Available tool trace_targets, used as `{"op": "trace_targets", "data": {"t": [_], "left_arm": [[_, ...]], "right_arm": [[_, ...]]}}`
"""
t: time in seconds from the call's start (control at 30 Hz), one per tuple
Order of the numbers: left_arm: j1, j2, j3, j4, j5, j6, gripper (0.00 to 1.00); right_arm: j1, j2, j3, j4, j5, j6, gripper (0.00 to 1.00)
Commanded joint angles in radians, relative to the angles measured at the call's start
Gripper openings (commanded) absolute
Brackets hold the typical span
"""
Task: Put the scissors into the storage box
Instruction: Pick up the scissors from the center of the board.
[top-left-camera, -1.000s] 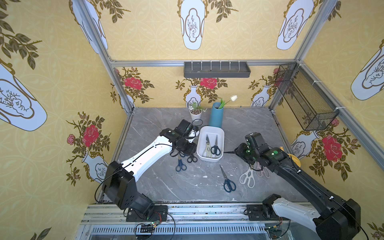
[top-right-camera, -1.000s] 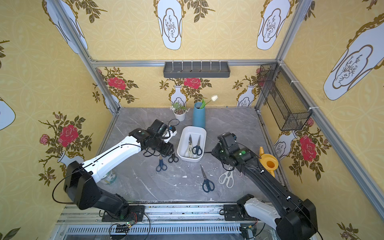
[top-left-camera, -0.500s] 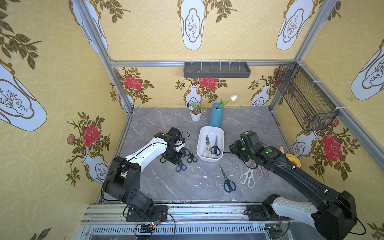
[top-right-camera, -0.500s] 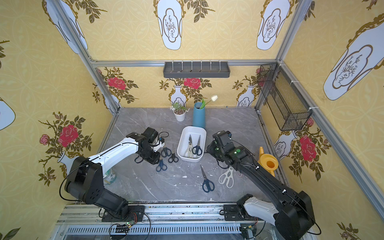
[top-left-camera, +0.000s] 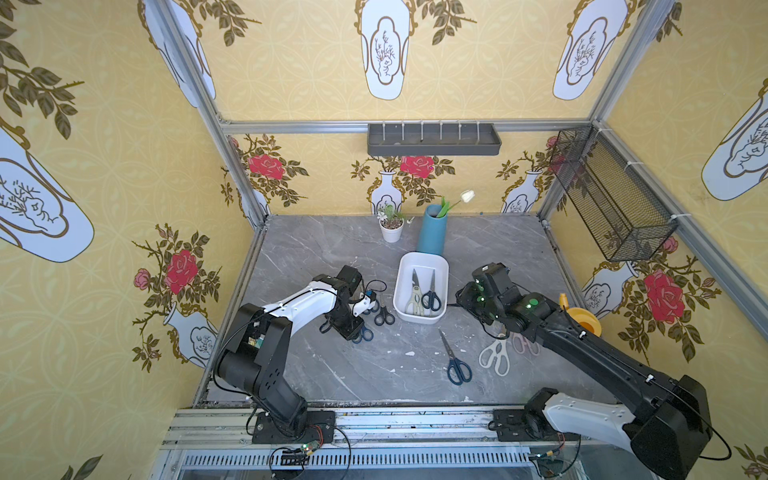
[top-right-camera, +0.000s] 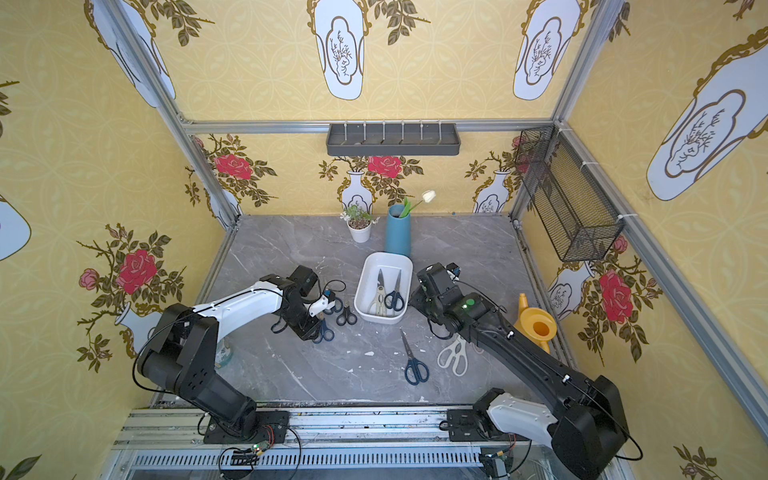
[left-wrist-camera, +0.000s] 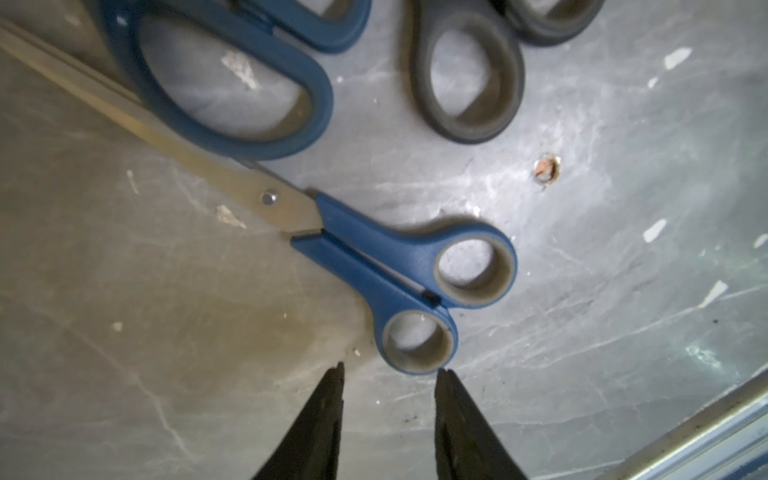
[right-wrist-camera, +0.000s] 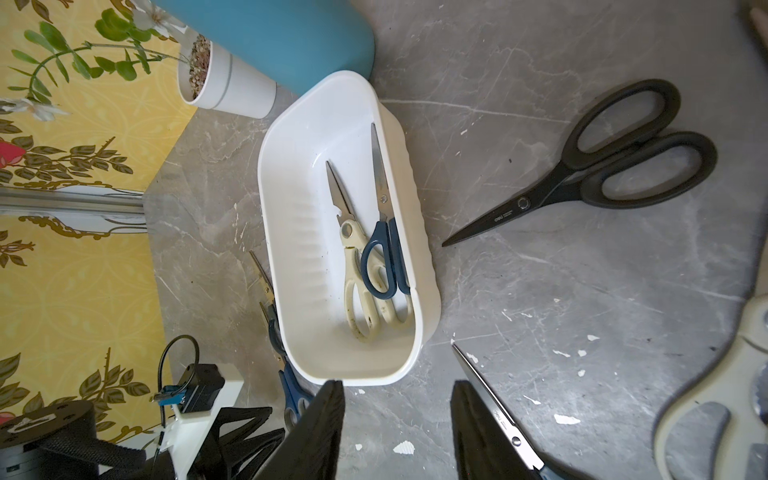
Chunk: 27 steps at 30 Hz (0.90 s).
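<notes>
Counting two pairs inside the white storage box (top-left-camera: 423, 261) at mid-table: cream shears (top-left-camera: 412, 301) and a slim dark-blue pair (top-left-camera: 431, 297), blades pointing far. Three-pair cluster (top-left-camera: 384, 318) left of it. Four loose to the right: navy pair (top-left-camera: 455, 361), white shears (top-left-camera: 494, 356), pinkish shears (top-left-camera: 524, 344), black pair (right-wrist-camera: 582, 174). Left end effector (left-wrist-camera: 390, 370) narrowly parted, empty, tips beside a small blue pair (left-wrist-camera: 374, 253). Right end effector (right-wrist-camera: 399, 384) parted, empty, by the box's near end.

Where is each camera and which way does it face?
Top views: high in front, looking down; left arm and right arm show.
Left wrist: on left arm, facing blue scissors below; open left gripper shows.
Right wrist: on right arm, facing the storage box; open right gripper shows.
Shared: storage box, right wrist and top views.
</notes>
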Motion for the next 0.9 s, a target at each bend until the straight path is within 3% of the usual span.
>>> {"op": "trace_targets", "data": {"t": [0.0,0.33,0.63,0.87], "left_arm": [[0.000,0.043,0.002,0.044,0.007,-0.019,0.41],[-0.002,0.071,-0.023,0.060,-0.026,-0.006,0.28],[0.001,0.097,0.001,0.032,-0.126,0.055,0.00],[0.081,0.065,0.009,0.010,-0.095,0.132,0.00]], "right_arm": [[0.007,0.000,0.015,0.003,0.030,0.006,0.48],[0.006,-0.002,0.002,0.009,0.033,0.016,0.48],[0.001,0.016,0.020,0.018,0.049,0.004,0.48],[-0.014,0.023,0.014,0.038,0.051,-0.001,0.48]]}}
